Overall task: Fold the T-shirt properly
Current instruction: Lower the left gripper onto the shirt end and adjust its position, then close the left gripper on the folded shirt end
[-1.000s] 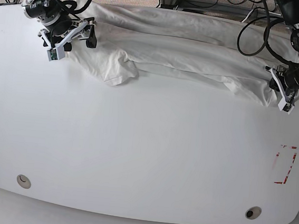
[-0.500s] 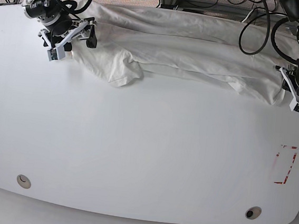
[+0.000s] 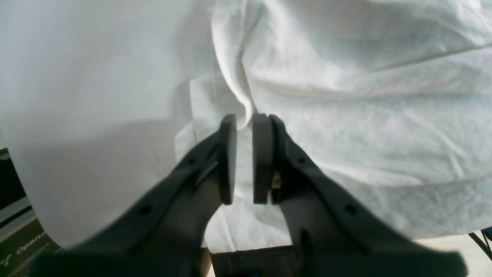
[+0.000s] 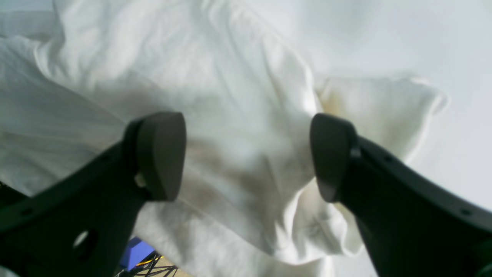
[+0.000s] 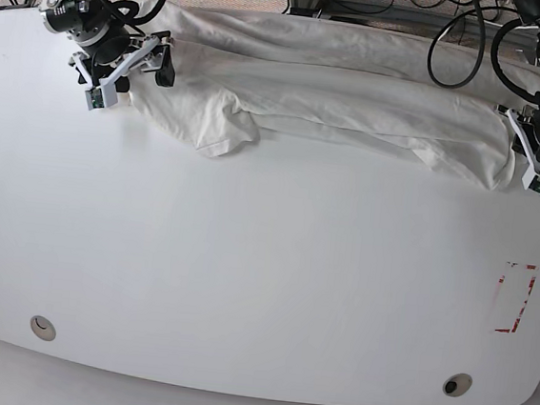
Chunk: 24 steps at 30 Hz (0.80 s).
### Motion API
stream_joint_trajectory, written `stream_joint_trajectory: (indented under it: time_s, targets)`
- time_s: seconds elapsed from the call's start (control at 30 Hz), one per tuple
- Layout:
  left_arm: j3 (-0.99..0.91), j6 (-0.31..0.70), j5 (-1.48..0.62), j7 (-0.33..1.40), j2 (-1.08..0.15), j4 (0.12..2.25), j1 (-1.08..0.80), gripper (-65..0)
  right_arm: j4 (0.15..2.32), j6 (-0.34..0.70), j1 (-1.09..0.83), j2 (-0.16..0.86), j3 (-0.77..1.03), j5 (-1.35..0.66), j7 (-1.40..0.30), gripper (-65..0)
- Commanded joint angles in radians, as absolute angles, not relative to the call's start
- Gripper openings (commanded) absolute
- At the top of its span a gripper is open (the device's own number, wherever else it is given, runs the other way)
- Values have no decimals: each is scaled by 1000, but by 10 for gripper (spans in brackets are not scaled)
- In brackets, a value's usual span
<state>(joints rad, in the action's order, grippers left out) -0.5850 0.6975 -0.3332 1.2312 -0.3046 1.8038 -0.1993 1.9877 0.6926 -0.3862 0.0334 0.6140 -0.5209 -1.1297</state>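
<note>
The white T-shirt [image 5: 357, 96] lies bunched in a long wrinkled band along the table's far edge, with a sleeve [image 5: 222, 126] sticking out toward the front; no print shows. At the band's right end my left gripper [image 5: 532, 161] is shut above the hem. In the left wrist view a fold of the T-shirt [image 3: 346, 115] lies below the left gripper [image 3: 244, 127] tips. My right gripper [image 5: 134, 75] hovers at the band's left end. In the right wrist view the right gripper [image 4: 248, 154] stands wide open above the T-shirt [image 4: 230, 77], holding nothing.
The white table [image 5: 264, 259] stretches toward the front. A red tape rectangle [image 5: 514, 298] marks its right side, and two round holes [image 5: 43, 327] [image 5: 456, 384] sit near the front edge. Black cables [image 5: 458, 39] hang behind the far right edge.
My left gripper has risen a little above the shirt's right end. The right gripper has stayed almost still and open.
</note>
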Motion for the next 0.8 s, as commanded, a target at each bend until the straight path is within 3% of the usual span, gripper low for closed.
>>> stream_joint_trajectory:
  time_s: [0.0, 0.13, 0.27, 0.33, 0.77]
  targets:
    - [-602, 698, -332, 1219, -325, 1819, -188, -586, 2006, 698, -386, 42, 616, -539, -1112, -170]
    - [-651, 698, -332, 1219, -328, 1814, -185, -499, 2005, 698, -386, 42, 616, -539, -1112, -170]
    - [-680, 698, -335, 1219, -328, 1793, -182, -301, 2003, 698, -386, 42, 616, -539, -1112, -170]
    - [-679, 698, -337, 1218, -328, 1773, -179, -239, 2003, 698, -386, 42, 616, -539, -1112, -170]
    - [-625, 698, -337, 1216, -323, 1621, -102, -258, 2003, 698, -386, 42, 616, -539, -1112, -170]
